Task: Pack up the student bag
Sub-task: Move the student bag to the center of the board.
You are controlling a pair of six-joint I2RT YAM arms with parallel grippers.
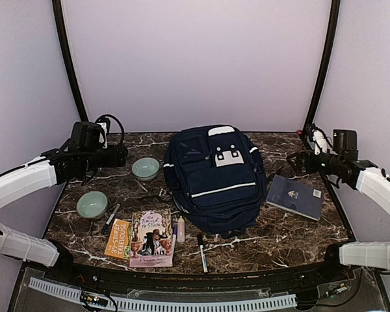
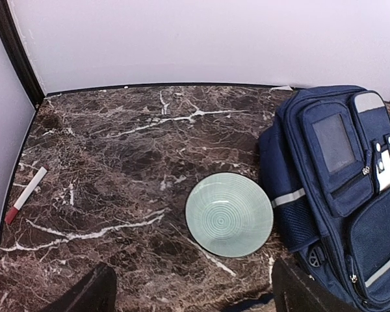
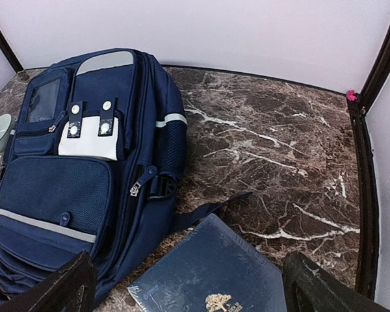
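Your student bag [image 1: 216,177] lying flat in the middle of the table [image 1: 283,239], front pockets up, your left end effector [image 1: 119,156] spread wide and empty near a green bowl [image 1: 145,168], your right end effector [image 1: 296,162] equally wide, holding nothing, near the dark-blue notebook [image 1: 295,196] just right of the bag

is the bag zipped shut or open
Shut, as far as shows: the student bag lies flat on the table, front up, every visible zip line closed and no opening into the inside.
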